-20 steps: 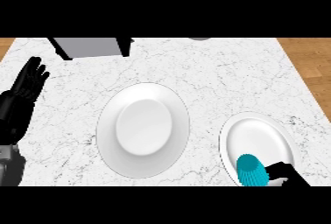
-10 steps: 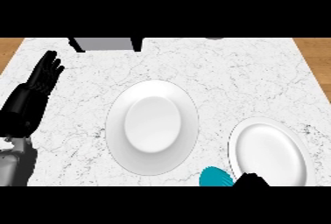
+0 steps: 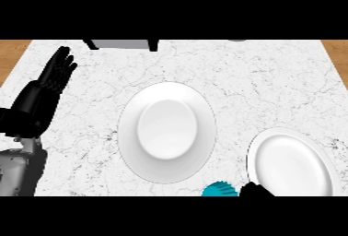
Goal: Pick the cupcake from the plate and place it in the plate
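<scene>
Down at the bottom edge, the teal cupcake [image 3: 220,189] shows between the big white plate [image 3: 167,132] and the smaller plate [image 3: 293,163]. Only a bit of the right hand [image 3: 256,189] shows, touching the cupcake; whether its fingers are curled is impossible to tell. At the left, the left hand [image 3: 42,94] rests open, fingers straight, over the white marble worktop [image 3: 272,83]. No writing shows anywhere.

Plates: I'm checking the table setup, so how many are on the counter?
2. The larger plate sits at the counter's middle; the smaller plate lies toward the lower right, beside the teal cupcake. Neither holds anything, and none looks hidden.
</scene>
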